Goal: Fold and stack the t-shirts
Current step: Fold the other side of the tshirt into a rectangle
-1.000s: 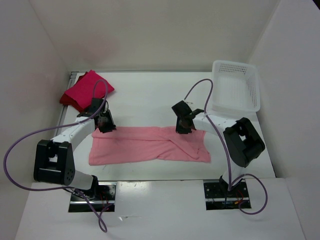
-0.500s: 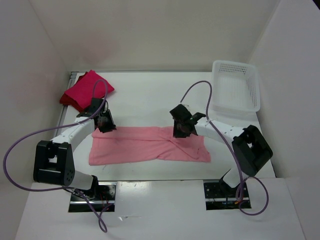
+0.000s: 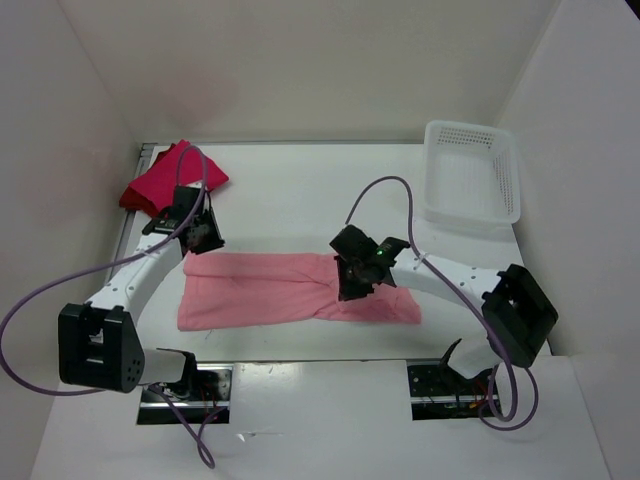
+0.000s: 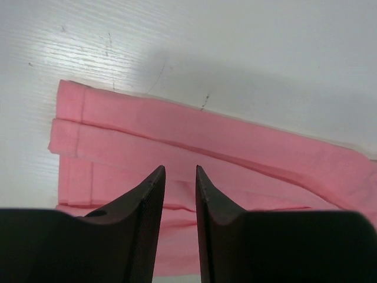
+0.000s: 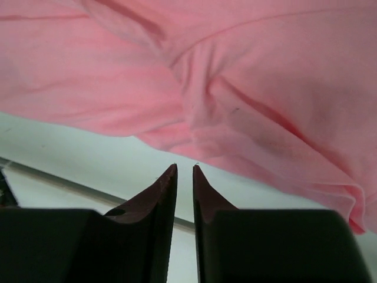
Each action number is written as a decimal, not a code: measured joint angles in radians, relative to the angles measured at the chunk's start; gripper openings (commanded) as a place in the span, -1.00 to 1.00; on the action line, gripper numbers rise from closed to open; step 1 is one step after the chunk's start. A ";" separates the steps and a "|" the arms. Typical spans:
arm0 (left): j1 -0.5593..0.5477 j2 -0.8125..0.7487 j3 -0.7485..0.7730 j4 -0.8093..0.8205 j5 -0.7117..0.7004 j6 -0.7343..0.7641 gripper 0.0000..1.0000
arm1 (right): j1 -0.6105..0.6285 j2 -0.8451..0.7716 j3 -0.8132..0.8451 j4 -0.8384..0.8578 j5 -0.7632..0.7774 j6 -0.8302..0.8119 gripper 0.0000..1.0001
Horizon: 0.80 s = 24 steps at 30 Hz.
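Note:
The light salmon pink t-shirt point(image 3: 270, 290) lies folded into a long strip across the middle of the table. It also shows in the left wrist view point(image 4: 247, 144) and the right wrist view point(image 5: 253, 88). The bright crimson-pink t-shirt point(image 3: 175, 175) lies folded at the back left, on top of the dark red t-shirt point(image 3: 133, 198), of which only an edge shows. My left gripper point(image 3: 203, 235) point(image 4: 179, 170) hovers over the strip's back left corner, jaws nearly together and empty. My right gripper point(image 3: 352, 283) point(image 5: 184, 168) is over the strip's rumpled right part, jaws nearly together and empty.
A white perforated basket point(image 3: 470, 180) stands at the back right. White walls close in the table on the left, back and right. The table's near edge point(image 5: 53, 171) shows in the right wrist view.
My right gripper has moved left and toward the near edge, over the shirt. My left gripper has drawn slightly back from the strip's corner. The shirt has not moved.

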 measured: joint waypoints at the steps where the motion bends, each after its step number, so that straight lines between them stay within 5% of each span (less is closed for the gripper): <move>1: 0.000 -0.001 0.005 -0.010 -0.006 0.002 -0.29 | 0.000 -0.001 0.017 -0.006 -0.005 -0.003 -0.54; 3: 0.000 -0.002 0.011 -0.017 -0.028 0.018 -0.29 | 0.000 -0.001 0.048 -0.010 -0.014 -0.011 -0.61; 6: 0.001 0.003 0.015 -0.026 -0.058 0.032 -0.29 | 0.000 0.023 0.116 -0.004 -0.032 -0.031 -1.00; 8: 0.012 0.029 0.023 -0.027 -0.060 0.042 -0.33 | 0.000 0.075 0.190 0.008 -0.053 -0.042 -1.00; 11: 0.051 0.113 0.041 -0.013 -0.058 0.045 -0.64 | 0.000 0.167 0.291 0.072 -0.064 -0.061 -1.00; 13: 0.079 0.175 0.063 -0.005 -0.058 0.043 -0.86 | 0.000 0.231 0.360 0.092 -0.062 -0.079 -0.88; 18: 0.106 0.207 0.066 0.021 -0.049 0.032 -0.89 | 0.000 0.424 0.549 0.137 -0.066 -0.135 -0.39; 24: 0.107 0.278 0.068 0.052 0.007 0.020 -0.81 | 0.004 0.574 0.682 0.139 -0.106 -0.186 -0.37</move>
